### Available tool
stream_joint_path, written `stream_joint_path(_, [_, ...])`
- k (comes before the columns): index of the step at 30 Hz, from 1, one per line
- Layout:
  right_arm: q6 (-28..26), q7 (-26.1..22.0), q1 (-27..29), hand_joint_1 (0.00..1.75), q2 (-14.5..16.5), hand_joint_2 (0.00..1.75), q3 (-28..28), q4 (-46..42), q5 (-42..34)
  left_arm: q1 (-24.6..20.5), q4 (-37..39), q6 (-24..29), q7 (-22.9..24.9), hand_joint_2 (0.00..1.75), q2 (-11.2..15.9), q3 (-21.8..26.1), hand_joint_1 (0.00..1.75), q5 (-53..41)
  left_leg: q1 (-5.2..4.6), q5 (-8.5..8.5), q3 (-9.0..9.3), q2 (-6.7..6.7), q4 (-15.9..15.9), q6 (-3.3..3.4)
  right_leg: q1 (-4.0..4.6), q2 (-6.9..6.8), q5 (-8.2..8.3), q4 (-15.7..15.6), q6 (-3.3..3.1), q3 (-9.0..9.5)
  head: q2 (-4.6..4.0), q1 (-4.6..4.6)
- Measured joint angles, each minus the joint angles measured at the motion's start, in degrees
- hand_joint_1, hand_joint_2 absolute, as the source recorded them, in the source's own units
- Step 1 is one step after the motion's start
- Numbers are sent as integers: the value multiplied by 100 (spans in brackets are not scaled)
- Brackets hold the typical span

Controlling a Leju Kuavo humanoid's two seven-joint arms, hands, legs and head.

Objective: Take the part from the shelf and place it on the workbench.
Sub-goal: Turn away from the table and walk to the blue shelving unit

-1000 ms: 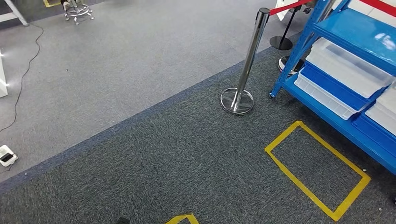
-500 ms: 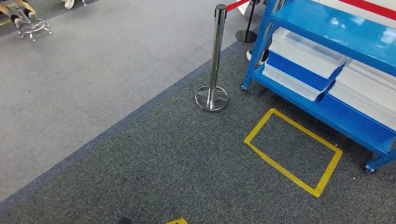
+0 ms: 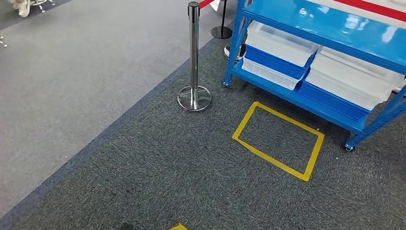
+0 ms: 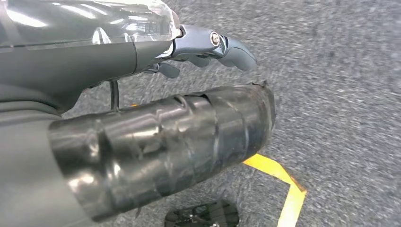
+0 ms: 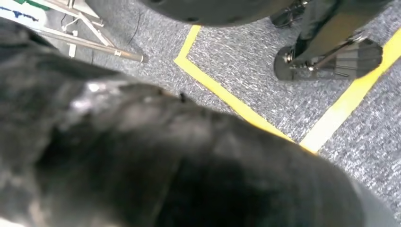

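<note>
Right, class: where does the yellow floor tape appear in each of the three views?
Head view: yellow floor tape forms a rectangle right of centre, in front of the blue shelf; another corner sits at the bottom edge.
Left wrist view: a bent strip at lower right.
Right wrist view: angled strips across the upper middle.
Whether these are the same marking cannot be told.
Shared landmark: the dark grey carpet.

We see a bright blue shelf (image 3: 330,36) holding white and blue bins (image 3: 280,45), a yellow tape rectangle (image 3: 278,140) on speckled dark grey carpet (image 3: 158,167), and a chrome post (image 3: 194,57).
</note>
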Motion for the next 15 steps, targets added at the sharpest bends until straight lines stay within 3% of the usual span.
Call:
stream_joint_path(1, [1, -2, -6, 0, 0, 0, 0, -1, 1, -4, 0, -1, -1, 0, -1, 0, 0, 0, -13, -16, 19, 51, -2, -31, 26, -62, 4, -121, -40, 49, 0, -1])
stream_joint_path(3, [1, -4, -6, 0, -2, 0, 0, -1, 1, -15, 0, -5, -10, 0, -2, 0, 0, 2, -22, -37, 64, 157, -21, -90, 47, 42, 2, -138, -106, 39, 0, -2])
stream_joint_path(4, [0, -4, -2, 0, -3, 0, 0, -1, 2, -22, 0, -14, -20, 0, -2, 0, 0, 4, -11, -69, 79, 134, -1, -122, 35, 107, 14, -160, -139, 49, 0, -2])
stream_joint_path(6, [-3, -1, -8, 0, -4, 0, 0, -1, 4, -27, 0, -35, -51, 0, -3, 0, 0, 10, 15, -301, -39, -106, 314, -171, 1, 238, 46, -205, -216, 73, -1, -5])
stream_joint_path(8, [-5, 1, -15, 0, -4, 0, 0, -1, 7, -16, 0, -63, -76, 0, -2, 1, 0, 19, 30, -684, -393, -380, 1049, -190, -4, 375, 57, -211, -265, 71, 0, -8])
stream_joint_path(9, [-5, 2, -14, 0, -4, 0, 0, 0, 7, -5, 0, -77, -81, 0, -1, 3, 0, 24, 29, -810, -575, -425, 1406, -193, 2, 454, 55, -206, -276, 68, 0, -7])
stream_joint_path(10, [-5, 2, -11, 0, -3, 0, 0, 1, 8, 5, 0, -90, -86, 0, -1, 5, 0, 28, 29, -830, -695, -444, 1617, -190, 9, 538, 52, -197, -282, 70, 0, -7])
stream_joint_path(11, [-5, 2, -7, 0, -3, 0, 0, 1, 8, 12, 0, -97, -87, 0, -1, 8, 0, 31, 28, -727, -719, -454, 1609, -179, 14, 625, 47, -186, -284, 74, 0, -7])
stream_joint_path(13, [-5, 2, -2, 0, -3, 0, 0, 0, 9, 15, 0, -103, -90, 0, -1, 9, 0, 33, 26, -272, -490, -547, 989, -128, 21, 793, 34, -167, -276, 93, -1, -8])
stream_joint_path(15, [-5, 2, -4, 0, 5, 0, 0, 2, 11, 13, 0, -110, -111, 0, 11, 16, 0, 40, 26, 33, -225, -838, 296, -67, 22, 932, 23, -144, -236, 83, 0, -6])
